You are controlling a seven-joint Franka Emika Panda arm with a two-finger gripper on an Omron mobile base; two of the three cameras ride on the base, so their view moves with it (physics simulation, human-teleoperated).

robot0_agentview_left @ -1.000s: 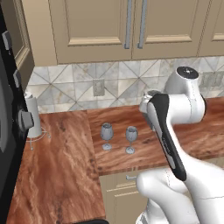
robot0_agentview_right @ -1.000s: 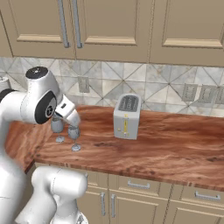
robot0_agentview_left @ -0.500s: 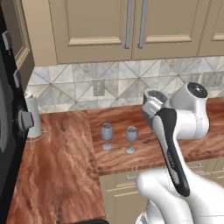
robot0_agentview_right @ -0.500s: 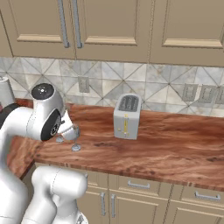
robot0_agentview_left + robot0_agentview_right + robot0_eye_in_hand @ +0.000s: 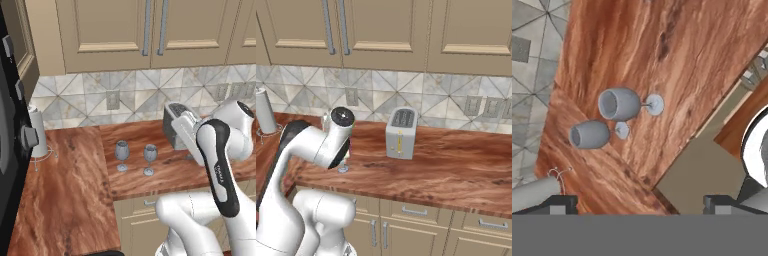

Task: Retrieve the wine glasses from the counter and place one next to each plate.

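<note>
Two grey wine glasses stand upright side by side on the reddish-brown counter (image 5: 75, 190), the left glass (image 5: 122, 152) and the right glass (image 5: 150, 156). From above, the hand view shows their bowls (image 5: 618, 104) (image 5: 589, 134) and round feet on the counter (image 5: 662, 45). My gripper (image 5: 637, 204) hovers high over the counter's front edge, open, with nothing between its fingertips (image 5: 559, 202). The glasses lie ahead of it, untouched. In the right base view my arm covers them except for one foot (image 5: 343, 169). The plates are out of view.
A silver toaster (image 5: 401, 132) stands on the counter right of the glasses, partly behind my arm in the left base view. A paper towel roll (image 5: 37, 135) sits at the far left by the dark appliance. Beige cabinets hang above the tile backsplash (image 5: 130, 95).
My arm has swung down and to the right, so its upper joints now hide the glasses in the right base view. The glasses have not moved and the gripper stays open.
</note>
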